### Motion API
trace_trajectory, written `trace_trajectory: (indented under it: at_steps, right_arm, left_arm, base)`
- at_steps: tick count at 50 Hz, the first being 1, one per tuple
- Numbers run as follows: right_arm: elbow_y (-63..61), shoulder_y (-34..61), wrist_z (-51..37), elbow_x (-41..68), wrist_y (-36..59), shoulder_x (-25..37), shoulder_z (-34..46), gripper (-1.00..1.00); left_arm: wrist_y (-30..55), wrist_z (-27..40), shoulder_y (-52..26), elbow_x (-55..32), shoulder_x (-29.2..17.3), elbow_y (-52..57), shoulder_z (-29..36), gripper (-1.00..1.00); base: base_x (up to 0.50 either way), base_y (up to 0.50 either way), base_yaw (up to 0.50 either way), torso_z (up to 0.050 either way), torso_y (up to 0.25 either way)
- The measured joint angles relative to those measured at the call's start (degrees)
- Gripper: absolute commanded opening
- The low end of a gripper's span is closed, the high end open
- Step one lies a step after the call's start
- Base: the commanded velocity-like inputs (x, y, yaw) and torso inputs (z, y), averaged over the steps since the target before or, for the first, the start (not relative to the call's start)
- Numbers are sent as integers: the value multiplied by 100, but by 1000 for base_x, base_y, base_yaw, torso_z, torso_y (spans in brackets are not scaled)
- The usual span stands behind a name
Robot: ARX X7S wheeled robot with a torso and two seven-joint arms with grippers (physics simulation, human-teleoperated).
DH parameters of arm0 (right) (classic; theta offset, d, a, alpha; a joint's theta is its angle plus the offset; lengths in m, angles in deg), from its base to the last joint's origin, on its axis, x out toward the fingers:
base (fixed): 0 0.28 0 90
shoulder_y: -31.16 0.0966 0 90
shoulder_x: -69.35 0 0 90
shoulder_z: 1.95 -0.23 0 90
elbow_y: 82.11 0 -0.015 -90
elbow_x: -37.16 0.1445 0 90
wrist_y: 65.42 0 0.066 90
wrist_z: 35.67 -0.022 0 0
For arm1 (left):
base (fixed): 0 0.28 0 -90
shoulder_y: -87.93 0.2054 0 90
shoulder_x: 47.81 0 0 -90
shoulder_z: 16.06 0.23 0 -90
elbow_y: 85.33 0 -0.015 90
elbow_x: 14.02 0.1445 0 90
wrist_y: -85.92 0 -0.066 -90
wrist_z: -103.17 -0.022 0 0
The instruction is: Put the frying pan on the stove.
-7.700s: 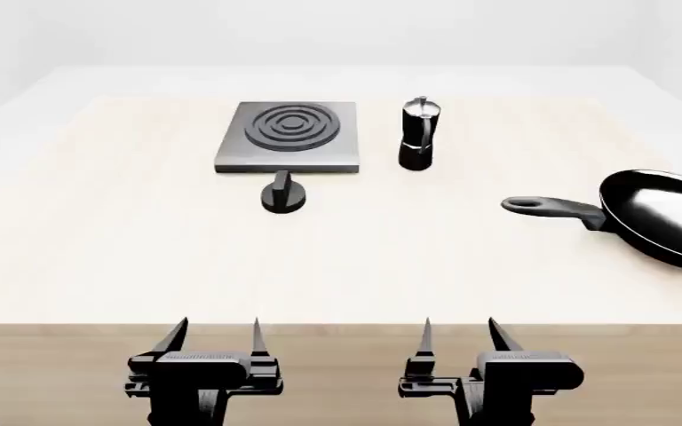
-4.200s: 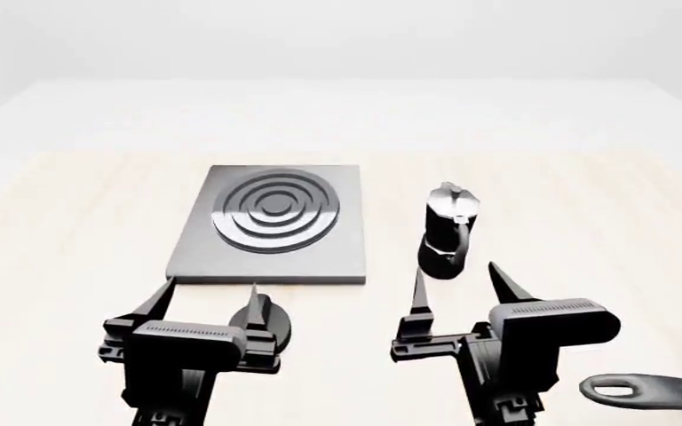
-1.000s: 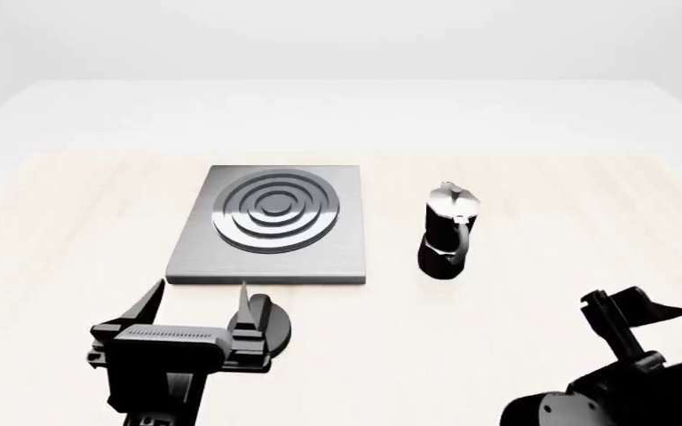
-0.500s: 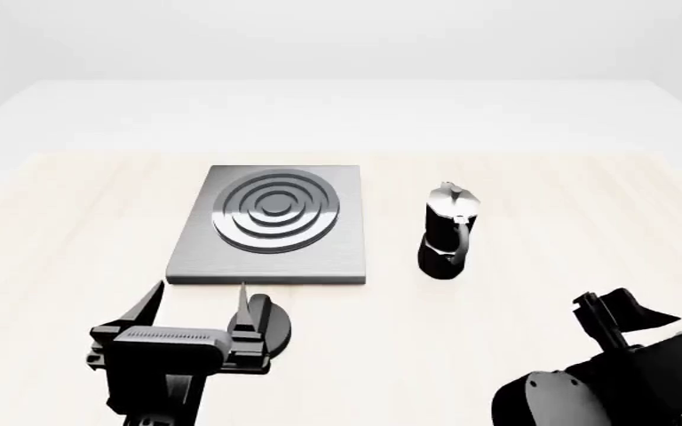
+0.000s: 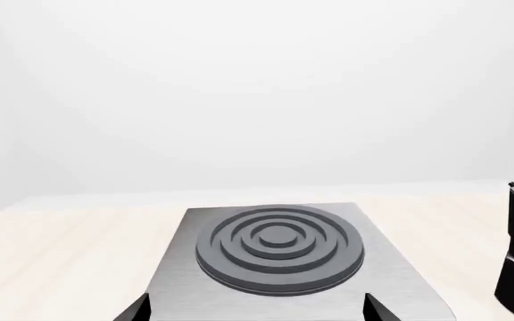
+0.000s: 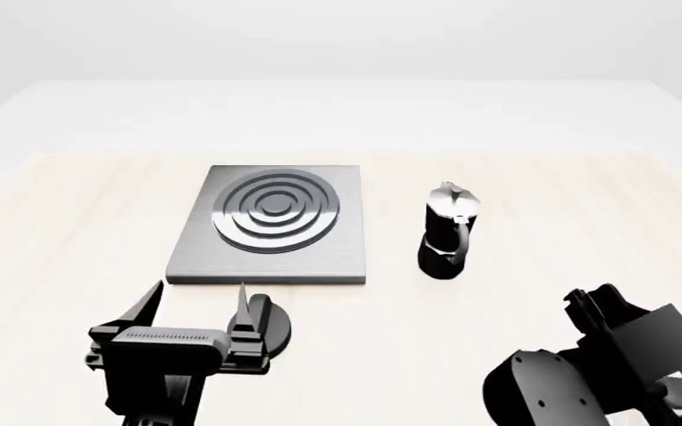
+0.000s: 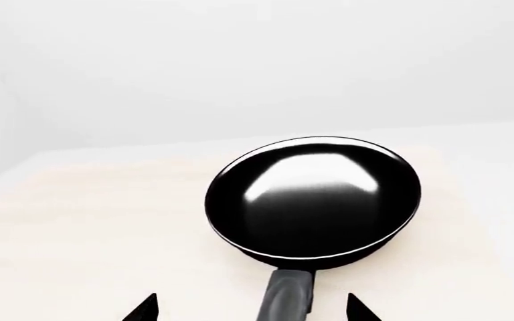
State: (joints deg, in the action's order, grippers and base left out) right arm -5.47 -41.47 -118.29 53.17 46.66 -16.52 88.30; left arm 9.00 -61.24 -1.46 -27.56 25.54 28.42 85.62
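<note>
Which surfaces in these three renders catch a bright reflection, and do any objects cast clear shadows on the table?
Right wrist view: the frying pan carries a broad white highlight inside its glossy bowl. Head view: the moka pot shines at its silver top, and the stove looks evenly lit and matte; shadows on the table are faint at best. Left wrist view: everything is sharp, with no blur.

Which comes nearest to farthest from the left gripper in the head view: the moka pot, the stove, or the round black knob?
1. The round black knob: right beside the left gripper, partly behind its right fingertip.
2. The stove: straight ahead of the gripper, past the knob.
3. The moka pot: farthest, off to the gripper's right, beside the stove.
</note>
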Motion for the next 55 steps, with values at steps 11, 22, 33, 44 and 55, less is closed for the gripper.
trace_trajectory:
  at_steps: [11, 22, 33, 44, 55]
  right_arm:
    - [286, 206, -64, 37, 71, -23, 11, 100]
    - [663, 393, -156, 111, 40, -72, -72, 100]
    - [955, 582, -266, 144, 9, -113, -127, 100]
    - [1319, 834, -217, 259, 4, -121, -142, 100]
    - [1579, 1023, -140, 423, 19, -76, -181, 100]
  left_arm:
    - [-24, 21, 4, -8, -14, -14, 23, 100]
    - [-11, 49, 8, -24, -41, 16, 35, 100]
    - [-20, 72, 9, -38, -60, 23, 51, 100]
    - [-103, 75, 26, -58, -67, -54, 58, 100]
    - [-170, 83, 37, -73, -75, -122, 70, 100]
  base:
    - [0, 0, 0, 0, 0]
    - [0, 0, 0, 0, 0]
    - [0, 0, 0, 0, 0]
    - [0, 0, 0, 0, 0]
    - [0, 0, 0, 0, 0]
